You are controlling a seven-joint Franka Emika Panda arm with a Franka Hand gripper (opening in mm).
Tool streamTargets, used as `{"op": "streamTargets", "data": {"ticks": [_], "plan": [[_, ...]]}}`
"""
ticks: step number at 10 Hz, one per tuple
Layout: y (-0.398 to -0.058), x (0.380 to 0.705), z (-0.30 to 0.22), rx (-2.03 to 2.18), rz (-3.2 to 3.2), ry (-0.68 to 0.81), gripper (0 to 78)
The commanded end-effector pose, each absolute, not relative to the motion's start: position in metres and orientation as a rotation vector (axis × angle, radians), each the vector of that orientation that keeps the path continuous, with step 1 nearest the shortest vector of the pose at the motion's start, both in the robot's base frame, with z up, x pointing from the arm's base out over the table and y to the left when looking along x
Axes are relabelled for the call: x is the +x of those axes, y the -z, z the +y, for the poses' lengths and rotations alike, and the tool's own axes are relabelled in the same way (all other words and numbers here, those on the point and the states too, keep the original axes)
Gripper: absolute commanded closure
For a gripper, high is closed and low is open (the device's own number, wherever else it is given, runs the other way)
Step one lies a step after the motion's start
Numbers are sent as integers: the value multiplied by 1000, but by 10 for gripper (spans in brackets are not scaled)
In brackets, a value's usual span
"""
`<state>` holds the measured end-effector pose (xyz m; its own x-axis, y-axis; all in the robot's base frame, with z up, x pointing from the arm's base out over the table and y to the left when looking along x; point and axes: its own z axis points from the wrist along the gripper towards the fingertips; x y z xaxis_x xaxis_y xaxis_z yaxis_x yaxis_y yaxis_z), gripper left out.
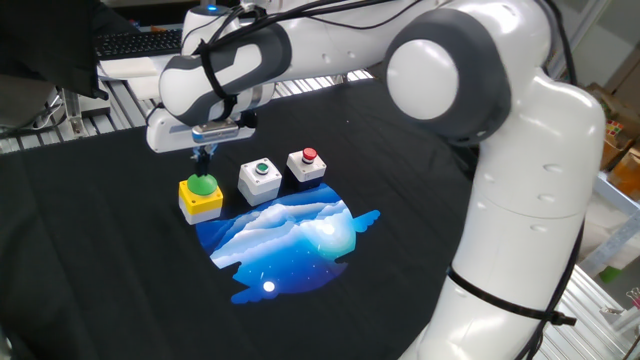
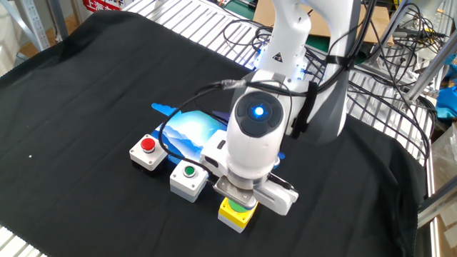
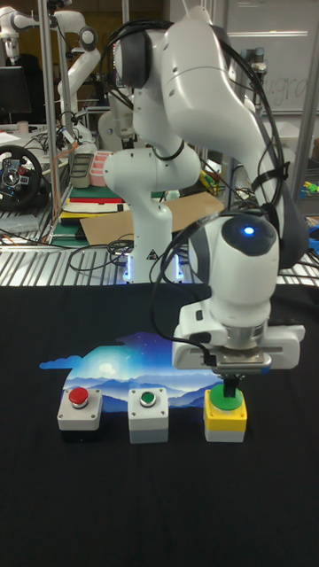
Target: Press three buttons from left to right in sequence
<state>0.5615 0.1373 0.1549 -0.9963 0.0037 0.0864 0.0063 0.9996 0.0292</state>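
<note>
Claw [image 1: 205, 153] hangs straight over the yellow box with green dome [image 1: 201, 195], fingers pointing down at the dome; tip looks just above the dome or barely on it, can't tell contact from these views. Finger gap: shut, the tips read as one dark stub in every view.

Three boxes sit in a short row on the black-clothed bench [image 1: 90, 260], along the upper edge of the blue printed patch [image 1: 290, 235]: yellow box at one end, white box with green button [image 1: 261, 180] in the middle just beside it, white box with red button [image 1: 307, 165] at the far end.

Key relation: row's long axis runs from the yellow box away to the red one, so the white green-button box lies sideways from the claw along that line, one box over. Judgement: step in hand is the first press; next press needs lift clearance plus a short sideways shift along the row.
</note>
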Motion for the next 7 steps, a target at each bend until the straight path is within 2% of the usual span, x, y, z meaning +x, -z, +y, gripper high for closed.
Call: {"op": "streamTargets", "data": {"ticks": [1,7], "plan": [[-154,563,139,-14,-3049,33,764],[-153,564,137,-22,-3043,22,764]]}}
